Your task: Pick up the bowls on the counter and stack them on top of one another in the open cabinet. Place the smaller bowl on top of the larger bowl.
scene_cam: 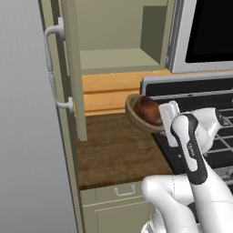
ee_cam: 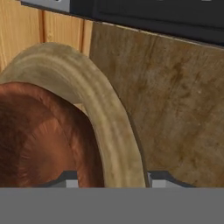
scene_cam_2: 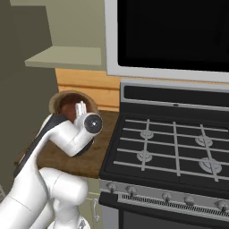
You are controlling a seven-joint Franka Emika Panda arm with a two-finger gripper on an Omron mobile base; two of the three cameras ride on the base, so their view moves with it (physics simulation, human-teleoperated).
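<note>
The larger bowl (ee_cam: 111, 127), with the smaller bowl (ee_cam: 39, 140) nested inside, is grasped by its rim between the fingers (ee_cam: 162, 180), beside the stove (scene_cam: 200, 104), so both can be carried together.

Dark wood-plank surface (scene_cam: 116, 152) runs left of stove (scene_cam_2: 170, 147), edge touching it. Larger bowl (scene_cam: 133, 113) held in the air above surface, left of stove (tilted, rim raised), smaller bowl (scene_cam: 146, 110) nested inside. Cabinet shelf (scene_cam: 116, 59) sits above surface, left of stove, bare.
</note>
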